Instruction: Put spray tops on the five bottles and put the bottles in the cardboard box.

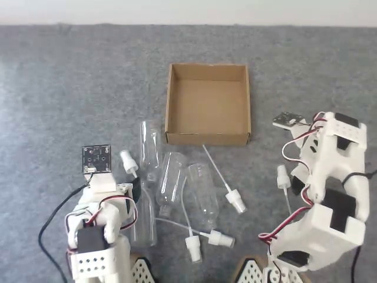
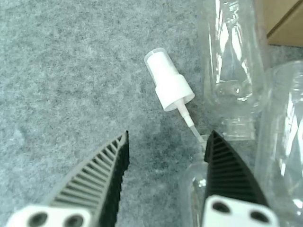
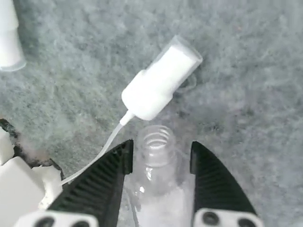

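Looking down, layout: the cardboard box (image 1: 207,139) holds no bottle yet. Four bottles (image 1: 171,178) lie uncapped just in front of it, with loose spray tops (image 1: 236,202) and their thin tubes strewn among them on the grey worktop (image 1: 59,88).
Looking down, risk: the bottles are round and lie side by side. A nudge from the left arm (image 1: 97,236) or the right arm (image 1: 330,194) would likely roll one into its neighbours or over a tube.
Left wrist, grip: the left jaws are wide apart and hold nothing. A spray top (image 2: 169,86) lies just past their tips, its tube running back towards one jaw.
Left wrist, risk: closing here would probably miss the cap and pinch the tube. It could also catch the bottle (image 2: 191,189) lying by that jaw and drag it.
Right wrist, grip: the right jaws are narrow and are closing on a bottle (image 3: 158,194) at its shoulders, as far as this close view shows. Its open mouth faces a second spray top (image 3: 160,87) lying just beyond it.
Right wrist, risk: that top's tube bends off to the side, not into the mouth, so pushing forward would likely shove the top away. The slick bottle may also twist as the jaws close.
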Motion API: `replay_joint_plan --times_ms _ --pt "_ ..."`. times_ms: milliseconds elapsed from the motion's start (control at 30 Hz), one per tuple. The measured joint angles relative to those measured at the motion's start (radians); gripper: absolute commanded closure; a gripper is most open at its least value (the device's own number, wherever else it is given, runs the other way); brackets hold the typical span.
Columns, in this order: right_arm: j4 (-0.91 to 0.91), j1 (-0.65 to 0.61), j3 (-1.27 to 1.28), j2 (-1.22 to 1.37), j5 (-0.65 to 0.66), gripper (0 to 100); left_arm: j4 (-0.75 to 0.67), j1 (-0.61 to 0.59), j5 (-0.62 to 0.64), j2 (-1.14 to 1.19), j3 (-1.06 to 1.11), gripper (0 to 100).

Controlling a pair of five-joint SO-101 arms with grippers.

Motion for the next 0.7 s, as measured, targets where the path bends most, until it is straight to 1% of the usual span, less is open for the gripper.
replay_joint_plan --times_ms 133,300,467,533,700 --pt "0.063 0.023 -0.034 -0.049 0.002 89.7 0.000 0.000 0.000 0.000 0.000 75" --pt "0.133 0.023 -0.038 -0.130 0.002 89.7 0.000 0.000 0.000 0.000 0.000 75" --pt "0.158 0.023 -0.038 -0.195 0.002 89.0 0.000 0.000 0.000 0.000 0.000 75" --pt "0.176 0.023 -0.038 -0.203 0.000 85.8 0.000 0.000 0.000 0.000 0.000 75" --pt "0.232 0.023 -0.038 -0.203 -0.006 73.4 0.000 0.000 0.000 0.000 0.000 75"
